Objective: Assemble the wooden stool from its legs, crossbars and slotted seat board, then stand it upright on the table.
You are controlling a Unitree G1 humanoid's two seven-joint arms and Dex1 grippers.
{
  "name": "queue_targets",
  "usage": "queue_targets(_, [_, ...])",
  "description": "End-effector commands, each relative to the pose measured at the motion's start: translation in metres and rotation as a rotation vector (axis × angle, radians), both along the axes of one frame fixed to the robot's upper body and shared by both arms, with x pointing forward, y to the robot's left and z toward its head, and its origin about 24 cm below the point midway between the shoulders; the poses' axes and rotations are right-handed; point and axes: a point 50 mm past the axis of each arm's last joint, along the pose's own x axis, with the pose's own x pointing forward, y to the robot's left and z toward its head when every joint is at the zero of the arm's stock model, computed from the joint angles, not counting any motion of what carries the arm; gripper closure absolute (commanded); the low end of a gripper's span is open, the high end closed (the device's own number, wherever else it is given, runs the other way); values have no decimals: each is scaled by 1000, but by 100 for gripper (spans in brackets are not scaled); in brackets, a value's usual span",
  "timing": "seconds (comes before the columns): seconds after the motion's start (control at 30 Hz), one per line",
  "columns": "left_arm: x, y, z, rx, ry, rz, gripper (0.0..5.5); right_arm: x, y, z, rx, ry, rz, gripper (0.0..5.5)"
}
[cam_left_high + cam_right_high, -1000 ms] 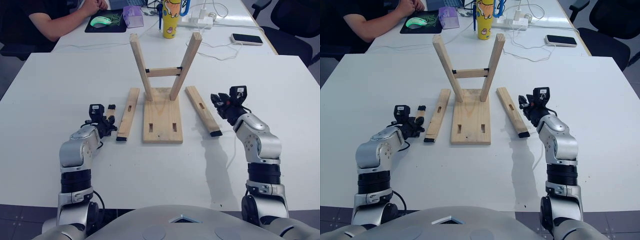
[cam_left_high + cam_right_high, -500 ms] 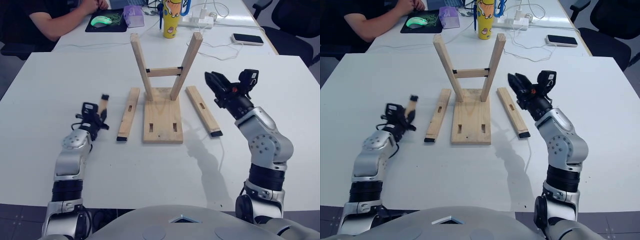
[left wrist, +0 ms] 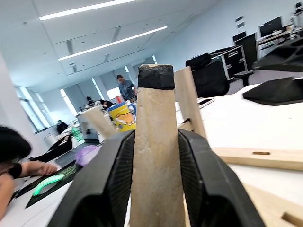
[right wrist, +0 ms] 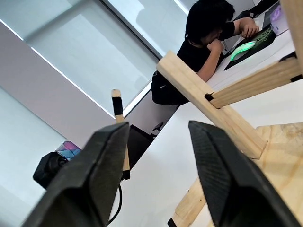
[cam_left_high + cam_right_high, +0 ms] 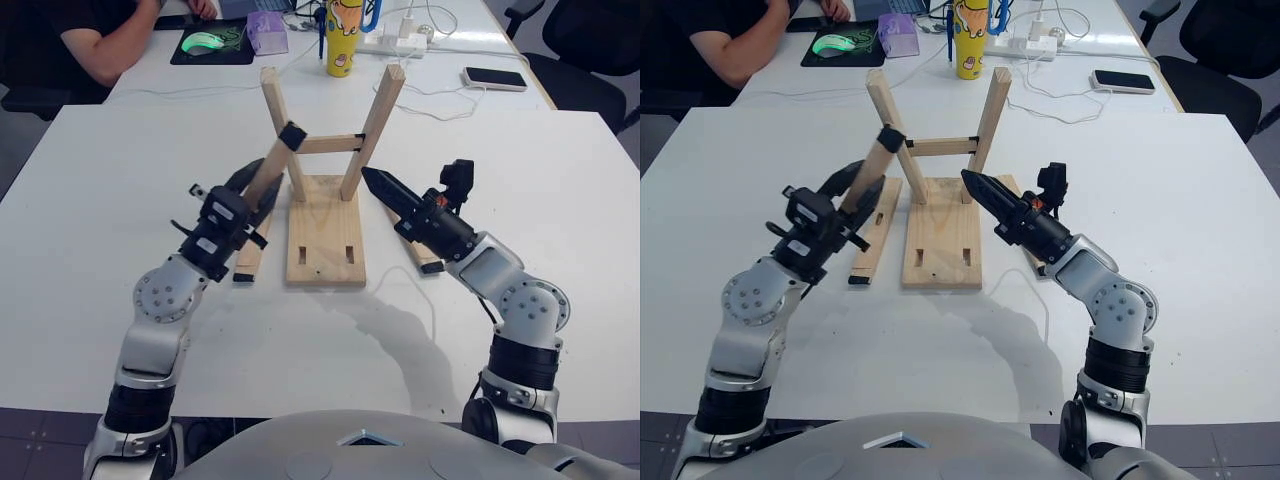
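The left claw is clamped on a loose crossbar left of centre, raised at a slant; its black-capped top overlaps the left upright leg and touch cannot be judged, while its lower end is hidden inside the claw. The right claw hangs right of centre, fingers well apart and gripping nothing. The seat board lies flat mid-counter with two legs standing at its far end, the right upright leg joined to the other by a fitted crossbar. The left loose leg shows most of its length beside the left claw; the right loose leg is mostly covered by the right arm
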Motion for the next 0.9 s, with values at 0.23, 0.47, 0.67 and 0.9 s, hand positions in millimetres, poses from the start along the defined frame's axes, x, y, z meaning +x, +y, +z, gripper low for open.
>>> queue_targets(0.23, [9, -36, -9, -66, 54, -99, 417, 11, 16, 14, 56, 3, 96, 273])
queue_targets(0.47, [4, -44, -11, -68, 60, -121, 417, 15, 22, 10, 68, 36, 68, 273])
queue_targets(0.67, [-2, -47, -16, -61, 88, -139, 417, 17, 22, 11, 96, 46, 37, 297])
queue_targets(0.9, [-7, -47, -20, -65, 108, -131, 417, 18, 22, 10, 105, 55, 23, 402])
